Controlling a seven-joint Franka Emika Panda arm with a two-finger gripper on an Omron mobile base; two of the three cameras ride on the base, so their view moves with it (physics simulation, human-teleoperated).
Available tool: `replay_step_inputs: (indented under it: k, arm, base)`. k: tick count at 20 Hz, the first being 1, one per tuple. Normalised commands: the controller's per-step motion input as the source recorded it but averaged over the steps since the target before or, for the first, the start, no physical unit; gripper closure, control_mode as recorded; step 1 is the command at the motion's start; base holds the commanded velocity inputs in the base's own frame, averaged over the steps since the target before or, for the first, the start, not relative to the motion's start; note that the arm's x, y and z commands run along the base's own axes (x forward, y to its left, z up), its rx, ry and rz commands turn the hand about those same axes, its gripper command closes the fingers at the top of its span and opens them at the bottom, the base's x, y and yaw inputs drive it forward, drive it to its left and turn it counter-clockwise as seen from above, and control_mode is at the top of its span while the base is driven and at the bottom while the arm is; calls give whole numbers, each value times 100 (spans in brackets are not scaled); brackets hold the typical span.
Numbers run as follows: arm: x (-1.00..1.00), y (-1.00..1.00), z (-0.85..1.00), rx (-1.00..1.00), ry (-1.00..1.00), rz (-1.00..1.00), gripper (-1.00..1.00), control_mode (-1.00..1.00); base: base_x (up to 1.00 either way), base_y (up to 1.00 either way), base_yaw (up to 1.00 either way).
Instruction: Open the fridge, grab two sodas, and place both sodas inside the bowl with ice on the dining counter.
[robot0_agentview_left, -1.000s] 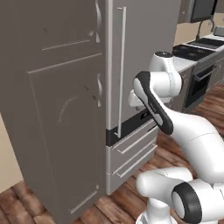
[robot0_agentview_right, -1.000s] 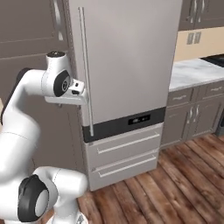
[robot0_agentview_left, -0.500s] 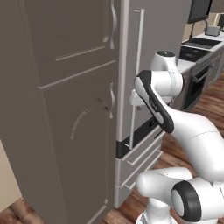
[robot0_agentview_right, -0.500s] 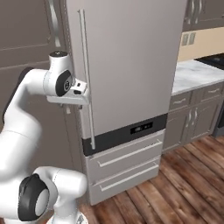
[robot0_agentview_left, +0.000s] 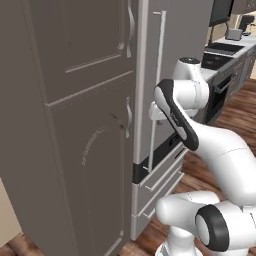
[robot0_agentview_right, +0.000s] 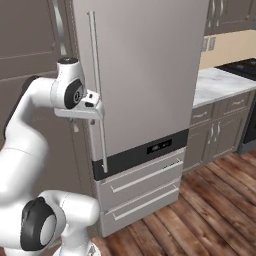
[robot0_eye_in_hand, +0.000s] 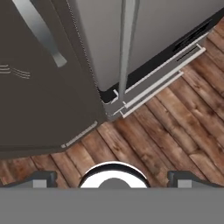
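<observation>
The fridge (robot0_agentview_right: 145, 75) is the largest thing here: a tall, flat-faced, light-grey appliance with a smooth matte door, shut, a dark glossy display band (robot0_agentview_right: 145, 152) across its lower part and two drawers with slim bar pulls beneath. It stands directly ahead of the robot. To its left, touching side by side, rises a brown-grey cabinet (robot0_agentview_left: 75, 135) with raised, arched panel mouldings and curved metal pulls. To the fridge's right, farther back, a pale veined wall counter (robot0_agentview_right: 220, 85) tops grey shaker cupboards, with a black stove (robot0_agentview_left: 220, 60) beyond. The floor (robot0_agentview_right: 200, 220) is reddish-brown wooden planking with visible grain.

Along the fridge door's left edge runs the long, straight silver bar handle (robot0_agentview_right: 97, 90), round in section, ending within the dark band. The gripper (robot0_agentview_right: 94, 105) is at this handle, about midway up its height; in the hand view the bar (robot0_eye_in_hand: 127, 48) lies beyond the two small dark fingertips (robot0_eye_in_hand: 43, 178), which stand spread wide apart at either side, pinching nothing. Neither finger touches the bar.
</observation>
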Motion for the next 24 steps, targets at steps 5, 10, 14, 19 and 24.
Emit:
replay_step_inputs:
  k: [5, 10, 14, 19, 24]
  arm:
    - [3, -9, -15, 1, -24, 3, -100, -100]
    - [0, -21, -7, 14, -49, 27, -100, -100]
    - [6, -1, 0, 20, -32, 30, -100, -100]
    - [4, 1, 0, 11, -20, 24, -100, -100]
    - [0, -13, 0, 0, -23, 17, -100, -100]
  base:
    - [0, 0, 0]
    - [0, 0, 0]
    - [0, 0, 0]
    - [0, 0, 0]
    - [0, 0, 0]
